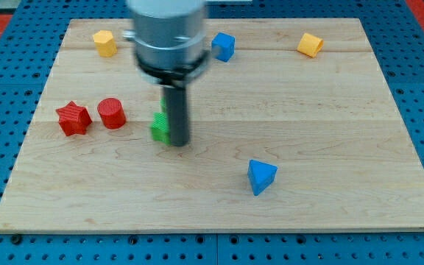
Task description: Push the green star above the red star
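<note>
Nearest, a blue triangular block lies low on the tabletop. Farther back, my tip touches the green star's right side; no pincer exists here. The red cylinder and red star sit left.

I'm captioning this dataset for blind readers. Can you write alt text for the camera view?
A dark rod's tip rests against the right side of a green star on a wooden board. A red cylinder and red star sit to its left. Two yellow blocks and a blue cube line the top; a blue wedge lies lower right.
</note>
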Tool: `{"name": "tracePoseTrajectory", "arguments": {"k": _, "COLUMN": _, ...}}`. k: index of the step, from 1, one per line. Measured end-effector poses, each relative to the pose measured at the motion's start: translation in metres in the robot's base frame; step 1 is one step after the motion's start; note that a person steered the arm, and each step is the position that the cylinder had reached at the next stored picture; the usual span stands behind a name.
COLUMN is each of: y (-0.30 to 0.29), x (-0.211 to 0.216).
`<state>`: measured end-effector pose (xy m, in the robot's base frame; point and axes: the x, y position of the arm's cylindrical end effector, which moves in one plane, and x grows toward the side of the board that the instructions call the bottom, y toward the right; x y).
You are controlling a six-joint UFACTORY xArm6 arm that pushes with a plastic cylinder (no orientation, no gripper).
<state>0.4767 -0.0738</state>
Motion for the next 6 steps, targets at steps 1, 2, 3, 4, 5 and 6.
{"name": "tracePoseTrajectory", "arguments": {"k": 1, "y": -0.055, "x": -0.007}}
{"name": "tracePoseTrajectory", "arguments": {"k": 2, "y": -0.048, "x": -0.041}}
{"name": "tracePoseTrajectory", "arguments": {"k": 3, "y": -0.017, "x": -0.061}}
{"name": "tracePoseTrajectory", "arguments": {"k": 4, "y": 0.032, "x": -0.083}}
{"name": "tracePoseTrajectory", "arguments": {"k": 5, "y": -0.040, "x": -0.079}}
{"name": "tracePoseTrajectory", "arguments": {"k": 6, "y": -0.052, "x": -0.086}}
